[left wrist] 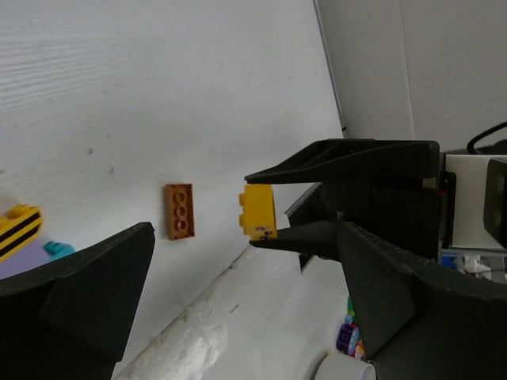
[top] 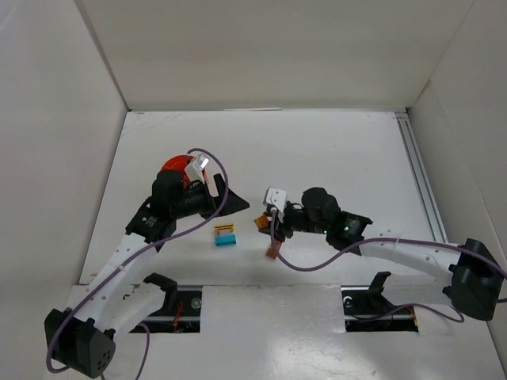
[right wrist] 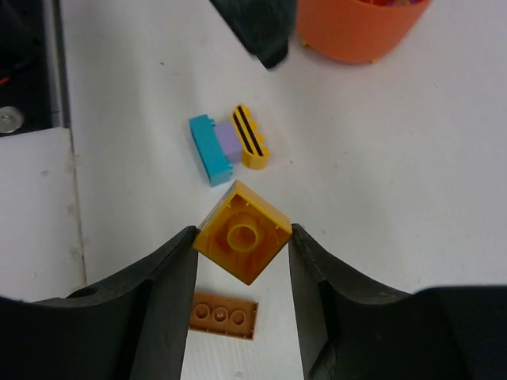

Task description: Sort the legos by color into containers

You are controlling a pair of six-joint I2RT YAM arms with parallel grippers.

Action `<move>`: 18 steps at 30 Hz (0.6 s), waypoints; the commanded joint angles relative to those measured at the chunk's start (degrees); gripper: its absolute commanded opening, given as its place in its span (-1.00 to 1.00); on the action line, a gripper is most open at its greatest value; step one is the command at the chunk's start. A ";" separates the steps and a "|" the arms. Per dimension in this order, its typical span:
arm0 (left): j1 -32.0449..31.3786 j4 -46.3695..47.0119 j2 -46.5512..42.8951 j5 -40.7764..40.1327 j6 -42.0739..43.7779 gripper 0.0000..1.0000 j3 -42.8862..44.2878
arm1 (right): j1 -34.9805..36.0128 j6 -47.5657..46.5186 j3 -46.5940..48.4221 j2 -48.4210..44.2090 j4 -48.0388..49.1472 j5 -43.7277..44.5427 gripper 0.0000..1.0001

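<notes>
- The right tool [right wrist: 242,237] is closed narrowly on a yellow-orange lego [left wrist: 259,210]. It pinches the brick by two opposite corners, so the brick sits diagonally between the fingers with its hollow underside toward the wrist camera. A corner grip like this may let the brick turn.
- This brick is off the table [right wrist: 412,182].
- The left tool [top: 224,196] stands wide open and holds nothing. It hovers near the orange-red bowl [right wrist: 356,36], probably on its way to take the brick from the other arm.
- The bowl is well apart from the held brick, so I judge that handing the brick over to the left tool comes next.
- A teal lego [right wrist: 210,150], a purple lego [right wrist: 230,141] and a striped yellow piece [right wrist: 250,136] lie touching between the tools.
- A brown plate [right wrist: 223,315] lies flat just beside the right tool, not yet sorted.
</notes>
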 commanded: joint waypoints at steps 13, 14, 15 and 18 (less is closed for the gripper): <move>-8.96 11.30 1.53 1.75 -3.90 0.87 -1.55 | 1.09 -4.50 4.75 -2.51 5.64 -4.75 -0.39; -8.96 12.01 1.52 2.28 -4.60 0.87 -1.56 | 1.09 -4.50 4.75 -2.51 5.64 -4.75 -0.39; -8.96 12.02 1.52 2.29 -5.91 0.82 -2.34 | 1.09 -3.98 4.75 -2.51 6.34 -4.75 -0.39; -8.96 12.02 1.52 1.58 -6.97 0.73 -2.35 | 1.09 -3.97 4.23 -2.51 8.28 -5.28 -0.39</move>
